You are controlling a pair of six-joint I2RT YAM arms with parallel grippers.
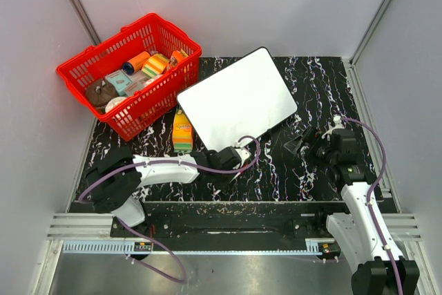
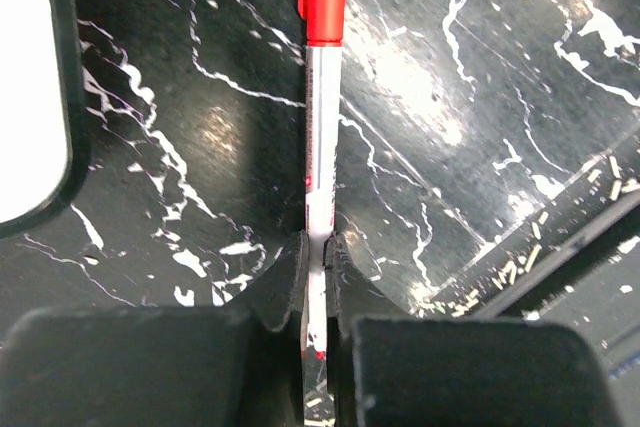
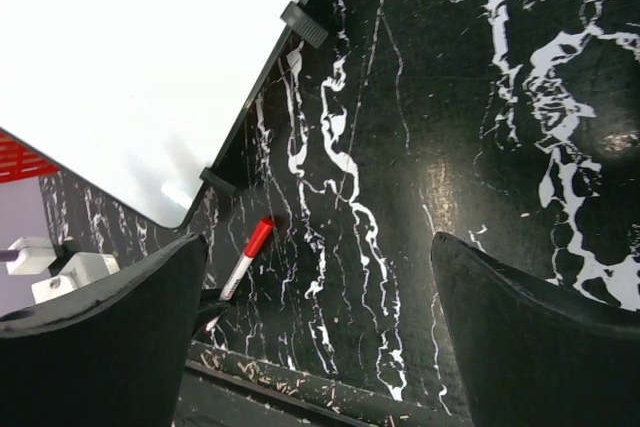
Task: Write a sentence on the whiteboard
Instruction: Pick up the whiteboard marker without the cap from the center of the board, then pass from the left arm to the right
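Note:
The whiteboard (image 1: 238, 98) lies tilted on the black marbled table, its face plain white. No red sentence shows on it. The board also shows in the right wrist view (image 3: 150, 67) and at the left edge of the left wrist view (image 2: 25, 77). My left gripper (image 1: 238, 160) is just in front of the board's near corner, low on the table. It is shut (image 2: 318, 247) on the white barrel of a slim red-capped pen (image 2: 320, 147), which points away with the cap on. The pen also shows in the right wrist view (image 3: 245, 257). My right gripper (image 1: 298, 144) is open and empty (image 3: 320, 327) over bare table, right of the board.
A red basket (image 1: 131, 74) holding several packets and tubs stands at the back left. An orange and green packet (image 1: 182, 132) lies between the basket and the board. Small black clips (image 3: 303, 24) sit on the board's edge. The table's front rail (image 1: 242, 205) runs just in front of the left gripper.

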